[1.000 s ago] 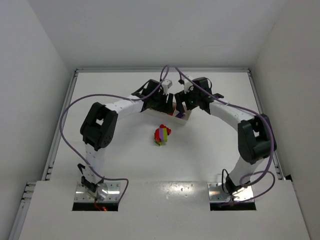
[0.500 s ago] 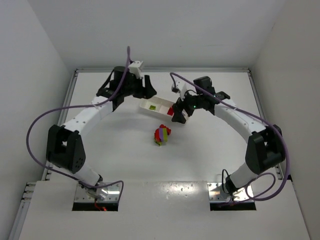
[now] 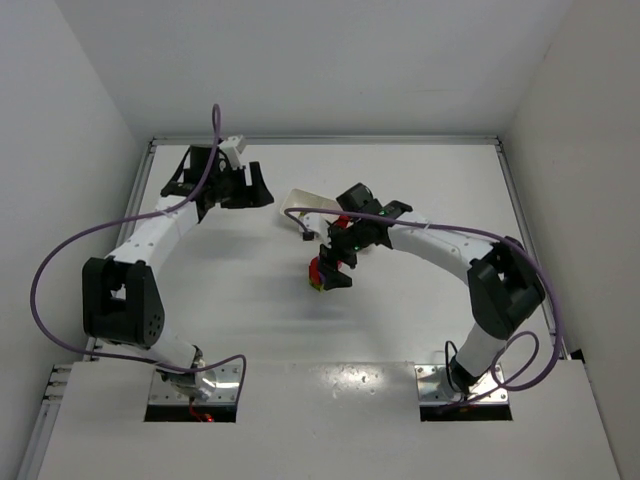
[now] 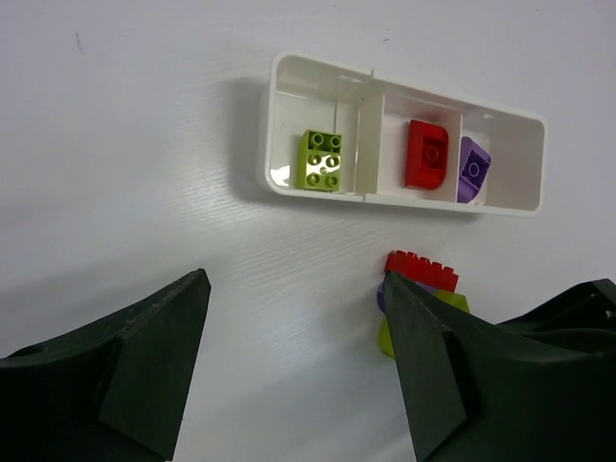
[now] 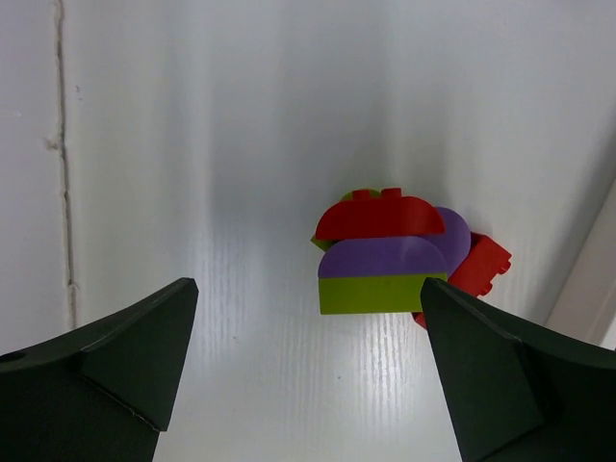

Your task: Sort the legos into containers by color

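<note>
The legos [image 5: 383, 258] sat piled mid-frame on the table [image 3: 260, 310], just below the partly filled tray [image 4: 404, 202], with the right gripper [image 5: 308, 289] stretched low over them, jaws wide and empty, and the left gripper [image 4: 294, 284], wide and empty too, poised upper left near the table's far edge.

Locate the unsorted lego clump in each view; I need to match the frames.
Top external: lego clump near the table's centre, partly hidden by the right gripper.
Left wrist: clump right of centre, just below the tray.
Right wrist: clump right of centre, between the open jaws.
Shared landmark: the white tray, seen in top external and left wrist; not clearly in right wrist.
</note>
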